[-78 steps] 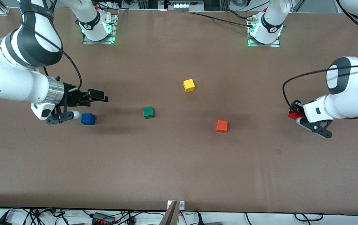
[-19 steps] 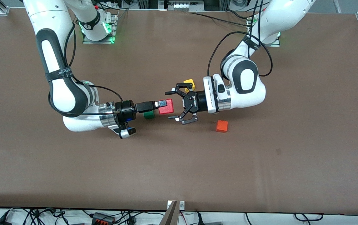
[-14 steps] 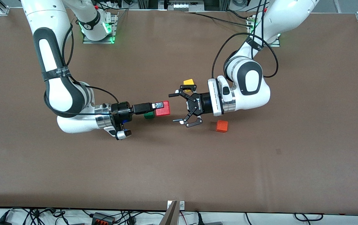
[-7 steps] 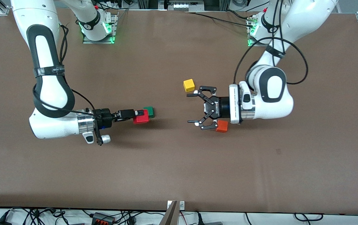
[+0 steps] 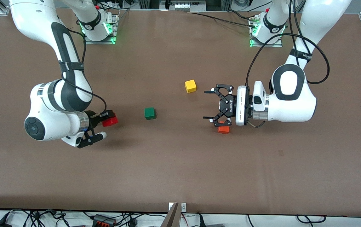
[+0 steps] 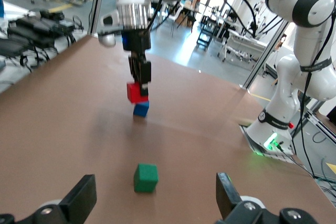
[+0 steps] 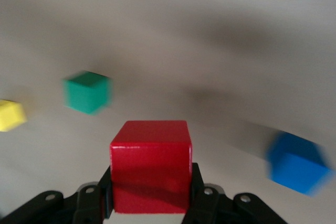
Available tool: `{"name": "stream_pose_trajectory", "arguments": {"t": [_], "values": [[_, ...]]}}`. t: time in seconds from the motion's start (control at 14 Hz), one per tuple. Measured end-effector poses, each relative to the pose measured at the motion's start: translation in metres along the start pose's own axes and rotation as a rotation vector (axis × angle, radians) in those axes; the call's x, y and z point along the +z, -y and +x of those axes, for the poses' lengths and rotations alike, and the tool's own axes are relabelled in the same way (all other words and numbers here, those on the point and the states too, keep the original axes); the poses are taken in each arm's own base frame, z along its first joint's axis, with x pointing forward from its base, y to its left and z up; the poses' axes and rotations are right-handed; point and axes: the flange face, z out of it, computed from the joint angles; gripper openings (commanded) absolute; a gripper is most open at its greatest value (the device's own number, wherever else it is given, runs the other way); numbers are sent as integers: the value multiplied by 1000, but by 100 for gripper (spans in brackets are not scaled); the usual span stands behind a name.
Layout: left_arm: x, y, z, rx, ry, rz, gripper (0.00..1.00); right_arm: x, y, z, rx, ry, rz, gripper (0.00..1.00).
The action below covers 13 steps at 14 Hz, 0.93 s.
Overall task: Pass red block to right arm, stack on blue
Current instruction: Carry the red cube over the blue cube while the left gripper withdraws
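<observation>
I can read no text, label or number on anything here; the markings on my arms are illegible.

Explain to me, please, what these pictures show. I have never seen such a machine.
Two white robot arms stand at a brown table. One picture looks down from a high camera facing them; the other two come from cameras on each arm's wrist. The right tool is shut on the red block and holds it well above the table, off to the side of the blue cube. The left tool is open and empty, over the table near the orange cube. A green cube and a yellow cube also lie on the table.
</observation>
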Motion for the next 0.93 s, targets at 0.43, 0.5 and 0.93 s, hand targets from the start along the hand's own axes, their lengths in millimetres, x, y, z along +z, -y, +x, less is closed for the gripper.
{"name": "stream_pose_trajectory", "arguments": {"t": [0.43,0.5,0.93], "values": [[-24,-5,-22,-255,437,72,100,-6,-38,-34,98,60,-181,0],[-33,-3,-28,-284,527,107,100,-3,-40,-42,118,58,-197,0],[-80,-4,-59,-503,965,347,100,38,-44,-89,245,-45,-211,0]]}}
